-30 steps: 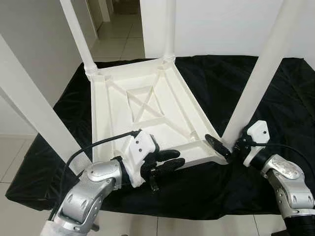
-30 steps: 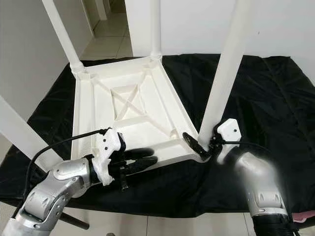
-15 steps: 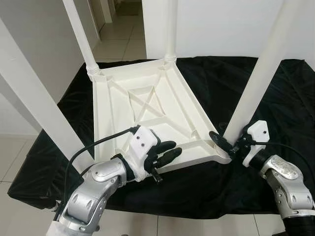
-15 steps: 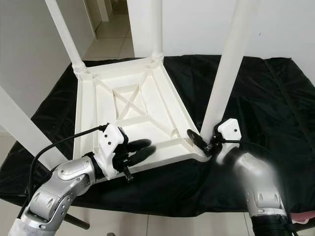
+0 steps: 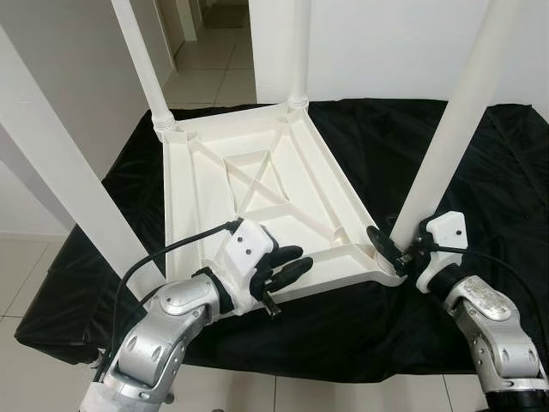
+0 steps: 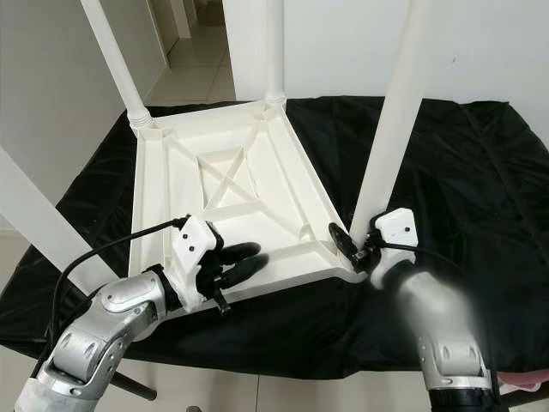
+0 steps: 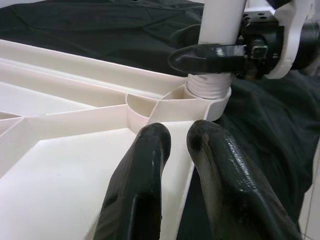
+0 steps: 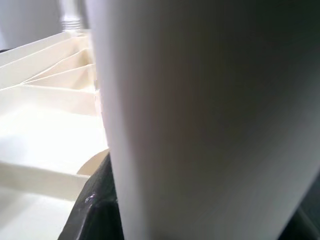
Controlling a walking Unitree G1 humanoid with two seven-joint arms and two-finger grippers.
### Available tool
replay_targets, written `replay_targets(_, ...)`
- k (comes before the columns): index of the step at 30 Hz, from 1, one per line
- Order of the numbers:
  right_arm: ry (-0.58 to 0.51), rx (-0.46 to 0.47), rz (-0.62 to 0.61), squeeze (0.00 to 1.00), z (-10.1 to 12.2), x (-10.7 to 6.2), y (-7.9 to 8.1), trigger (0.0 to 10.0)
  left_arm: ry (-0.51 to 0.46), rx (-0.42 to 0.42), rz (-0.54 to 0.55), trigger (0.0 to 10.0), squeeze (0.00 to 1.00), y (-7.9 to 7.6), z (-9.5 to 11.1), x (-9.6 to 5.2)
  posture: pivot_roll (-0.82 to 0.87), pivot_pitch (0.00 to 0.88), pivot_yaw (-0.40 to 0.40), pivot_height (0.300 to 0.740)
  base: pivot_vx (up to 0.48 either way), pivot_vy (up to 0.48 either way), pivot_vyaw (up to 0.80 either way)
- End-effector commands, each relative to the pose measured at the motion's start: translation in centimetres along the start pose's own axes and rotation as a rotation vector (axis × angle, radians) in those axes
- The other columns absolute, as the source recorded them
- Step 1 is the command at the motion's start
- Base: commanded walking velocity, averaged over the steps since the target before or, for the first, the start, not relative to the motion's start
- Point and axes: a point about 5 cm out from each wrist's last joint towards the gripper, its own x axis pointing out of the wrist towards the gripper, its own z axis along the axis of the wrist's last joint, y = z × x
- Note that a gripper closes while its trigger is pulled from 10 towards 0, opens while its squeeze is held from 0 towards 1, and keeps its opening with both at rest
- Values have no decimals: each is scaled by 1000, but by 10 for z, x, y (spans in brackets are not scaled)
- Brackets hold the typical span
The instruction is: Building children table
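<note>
Change: since a second ago the left gripper has shifted slightly, still above the tabletop's near rim; the right gripper stays at the base of the near right leg.
Left gripper [image 5: 287, 268]: two black fingers [image 7: 145, 165] lying close together, nothing between them; one is above the white panel, the other above its edge.
Left wrist view: looks along the near rim to the corner socket, where the leg's threaded end sits in a round collar; one finger of the other gripper crosses in front of that leg.
Right gripper [image 6: 353, 244]: fingers either side of the near right leg [image 5: 446, 137] just above the socket. Eye views show one finger before the leg, the other hidden behind it. Whether it presses the leg: cannot tell.
Right wrist view: blurred white leg close up, a dark finger edge low beside it, tabletop ribs beyond.
Tabletop [image 5: 249, 176]: white plastic, upside down on the cloth, X-shaped ribbing in the middle.
Legs: four upright at the corners; far left leg [image 5: 141, 60], far right leg [image 5: 298, 47], near left leg [image 5: 60, 184].
Black cloth [image 5: 506, 172]: covers the support under the tabletop.
Floor [image 5: 206, 60]: pale tiles beyond, running into a doorway.
</note>
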Motion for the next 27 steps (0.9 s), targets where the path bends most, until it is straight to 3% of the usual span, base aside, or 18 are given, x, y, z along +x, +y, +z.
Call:
replay_targets(1,80,27,-94,0,-13,-3,0,4902,1,-13,-34,10000,0,-5,-2,1,-101,55,79,740,0,0,0)
replay_targets(2,67,43,-130,0,-11,-3,4,10000,-6,-9,-57,10000,0,-8,-1,1,-106,84,81,740,0,0,0)
replay_targets(7,73,86,-267,0,-11,-2,11,10000,-2,11,-69,10000,0,-10,-2,2,-104,56,75,740,0,0,0)
replay_targets(13,88,60,-441,0,-10,-7,14,10000,-7,15,-62,10000,0,-10,-4,2,-108,59,72,740,0,0,0)
replay_targets(14,84,97,-574,0,-11,-11,18,10000,-9,19,-62,10000,0,-10,-4,3,-108,59,72,740,0,0,0)
replay_targets(18,95,133,-672,0,-12,-11,33,10000,-11,21,-58,10000,0,-9,-3,3,-97,57,64,740,0,0,0)
replay_targets(24,109,162,-684,0,-11,-1,59,10000,-12,32,-44,10000,0,-5,-2,2,-87,54,68,740,0,0,0)
replay_targets(27,96,167,-683,0,-10,1,58,10000,-13,36,-40,10000,0,-4,-1,1,-87,61,72,740,0,0,0)
